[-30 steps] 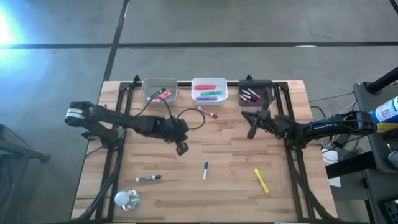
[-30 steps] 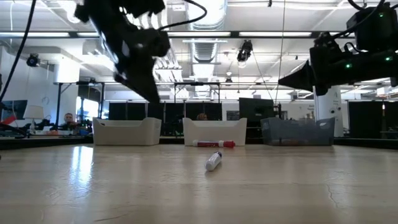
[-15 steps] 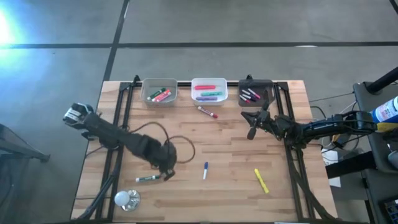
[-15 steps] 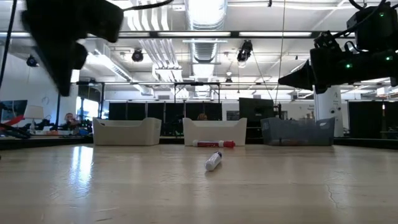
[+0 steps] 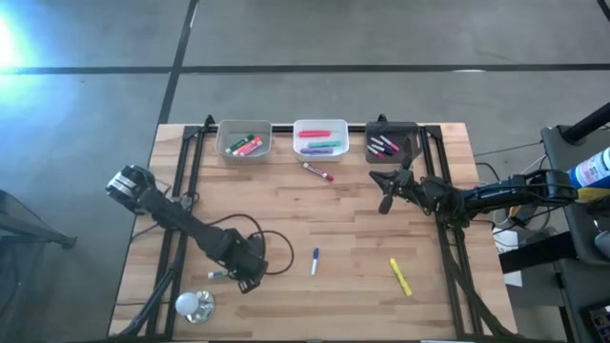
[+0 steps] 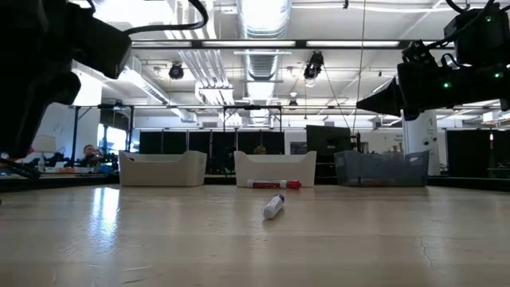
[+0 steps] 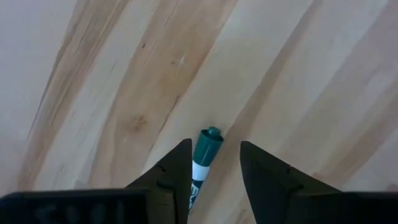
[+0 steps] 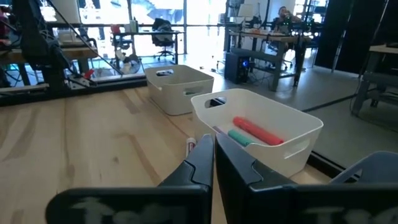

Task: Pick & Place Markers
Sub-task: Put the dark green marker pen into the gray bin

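Observation:
A green-capped marker [image 7: 206, 152] lies flat on the wooden table near its front left. My left gripper [image 7: 214, 149] is low over it, open, with one finger on each side of the cap end; in the high view the gripper [image 5: 238, 276] hides most of the marker [image 5: 217, 275]. A blue-tipped white marker [image 5: 315, 260], a yellow one [image 5: 400, 276] and a red one [image 5: 318, 171] lie loose on the table. My right gripper [image 5: 386, 202] hangs shut and empty at the right, in front of the black bin [image 5: 392, 143].
Three small bins stand along the far edge: clear [image 5: 244, 141], white [image 5: 320, 138] and black, each with markers inside. A white light bulb [image 5: 193, 303] lies at the near left corner, close to my left arm. A loose cable curls beside my left gripper.
My left gripper has swung from the middle of the table toward the near left and come down over the green marker. The markers have stayed where they were.

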